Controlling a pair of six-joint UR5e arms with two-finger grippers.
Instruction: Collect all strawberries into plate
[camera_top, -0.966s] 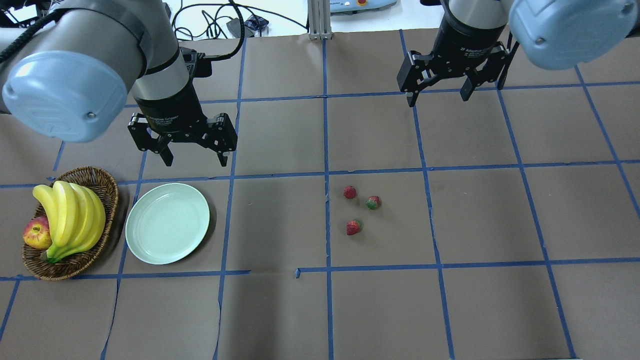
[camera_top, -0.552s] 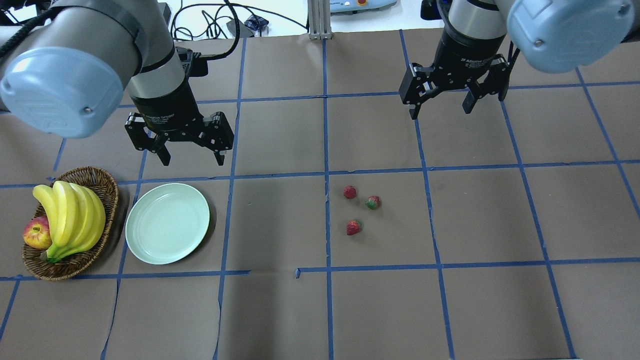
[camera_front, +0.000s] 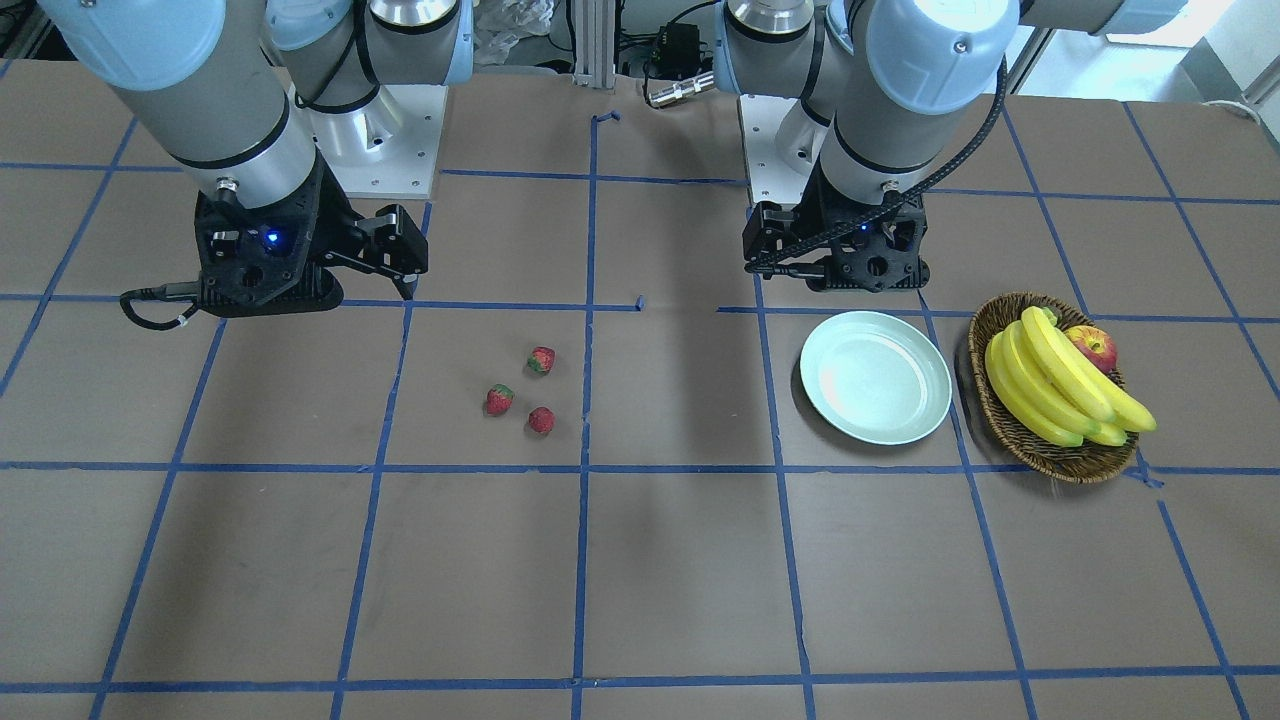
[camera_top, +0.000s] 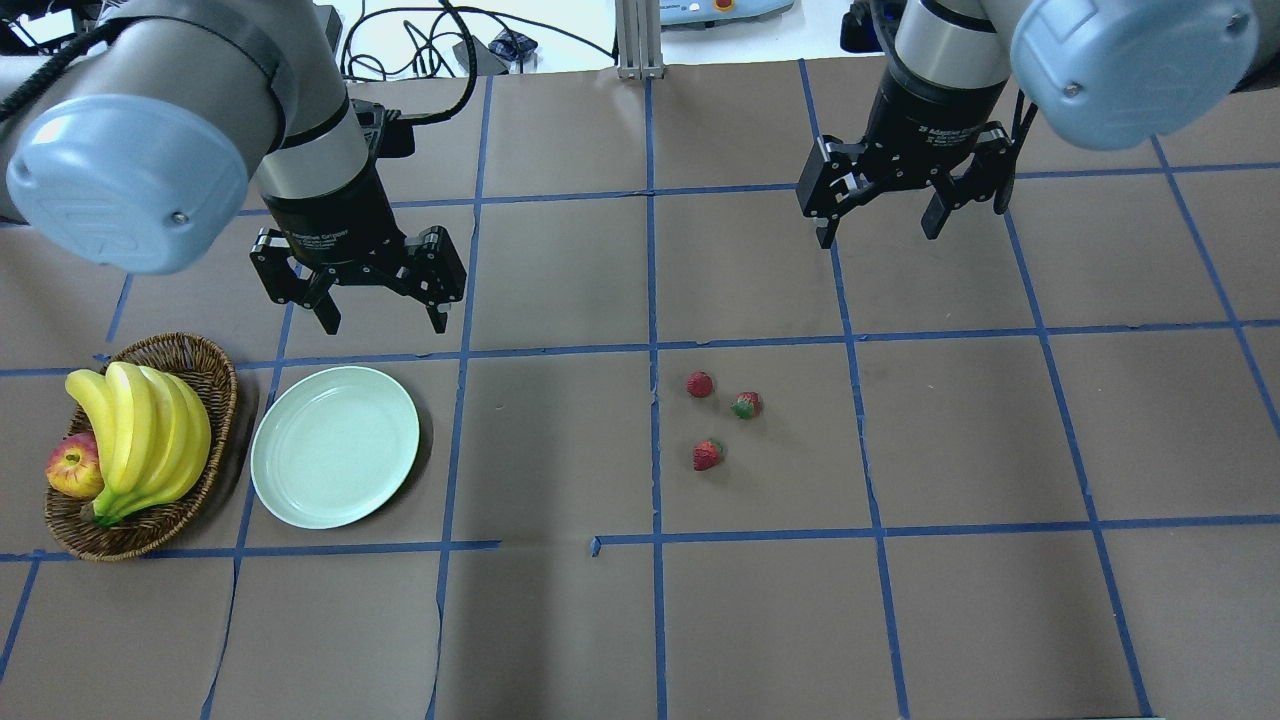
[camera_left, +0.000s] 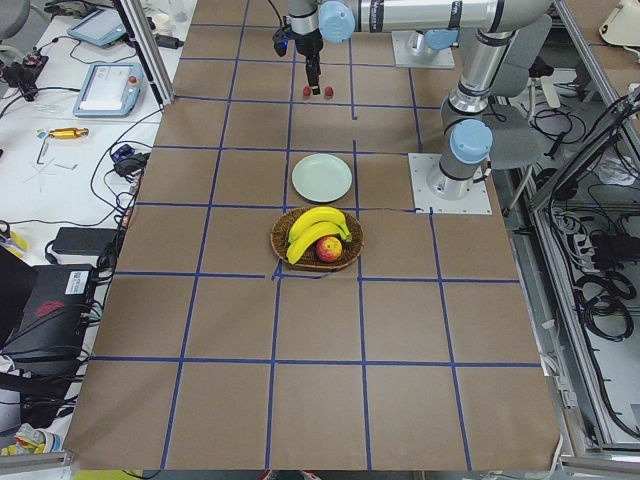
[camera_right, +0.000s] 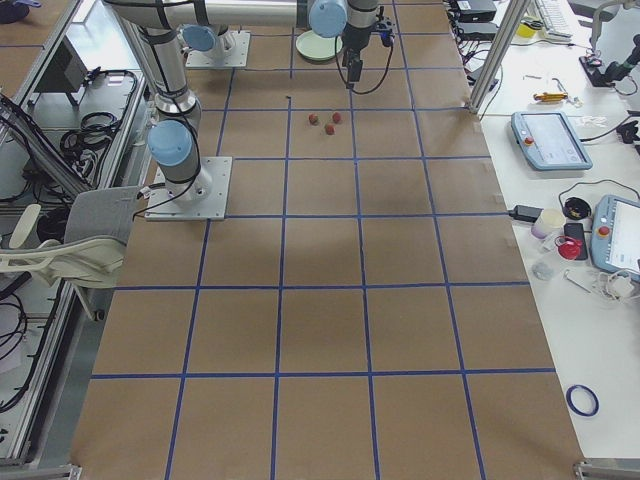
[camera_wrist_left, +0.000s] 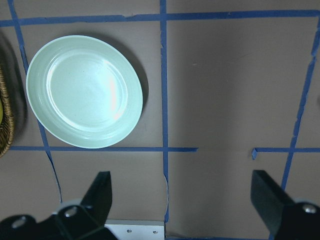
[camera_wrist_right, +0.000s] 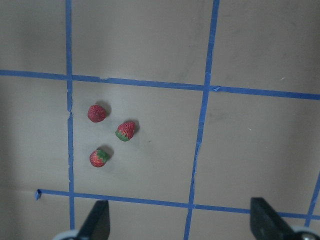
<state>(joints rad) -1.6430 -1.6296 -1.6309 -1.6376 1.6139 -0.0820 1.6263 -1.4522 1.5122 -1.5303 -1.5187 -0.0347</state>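
Three strawberries lie loose on the brown tabletop just right of centre in the overhead view. They sit close together but do not touch, and none has been collected yet. At the same depth on the left of that frame sits the plate, bare, with a wicker basket just beside it holding bananas and an apple. Farther up the frame, the left gripper hangs above the plate's upper edge with its jaws spread and nothing between them. Farther up again, at upper right, the right gripper hovers well apart from the berries, its jaws likewise spread and empty; its wrist view has all three berries at lower left. The main risks, as I judge them, come from the berries being small, rounded and closely grouped. Jaws coming down on one could nudge a neighbour and set it rolling, and a pinch off centre could squirt the berry out. The plate is well apart from the cluster, so each carry crosses much of the tabletop. A berry released from too high could bounce or roll off the shallow rim. Counted: three strawberries, one plate, one basket, one bunch of bananas, one apple, two grippers.
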